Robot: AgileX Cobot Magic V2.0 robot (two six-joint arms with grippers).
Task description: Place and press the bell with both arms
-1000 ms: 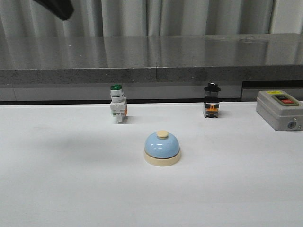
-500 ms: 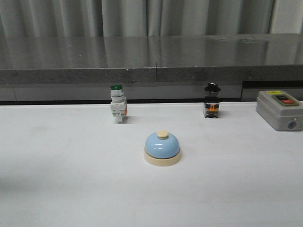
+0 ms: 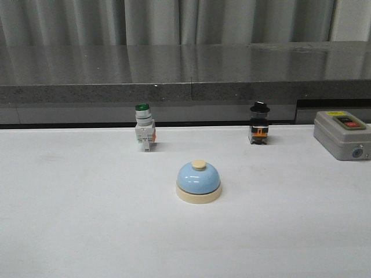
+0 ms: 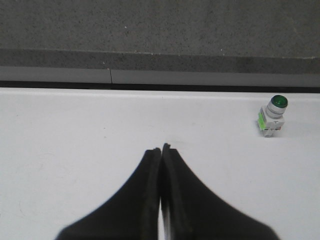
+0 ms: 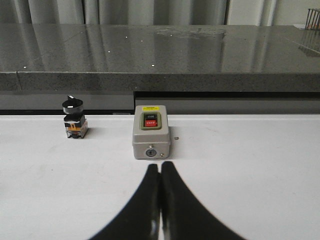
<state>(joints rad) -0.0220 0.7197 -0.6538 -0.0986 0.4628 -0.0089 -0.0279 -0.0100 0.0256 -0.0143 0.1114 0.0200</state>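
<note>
at table centre: bell (image 3: 198, 181), blue dome on cream base, upright, button up, free of both arms; judged already placed. behind it, well apart: green-capped switch (image 3: 144, 127), black-knobbed switch (image 3: 259, 123), grey button box (image 3: 342, 134). left gripper (image 4: 160, 156) fingers pressed together, empty, high over bare table. right gripper (image 5: 160, 170) likewise closed, empty, facing the box; probably parked clear.

Left pincer (image 4: 161, 150): two matte black fingers, broad at base, curving inward to narrow squared tips; small notch at one tip; thin pale seam between them; right pincer (image 5: 160, 167): same black, smooth flared fingers, rounded tips; no markings, screws or cables visible.
</note>
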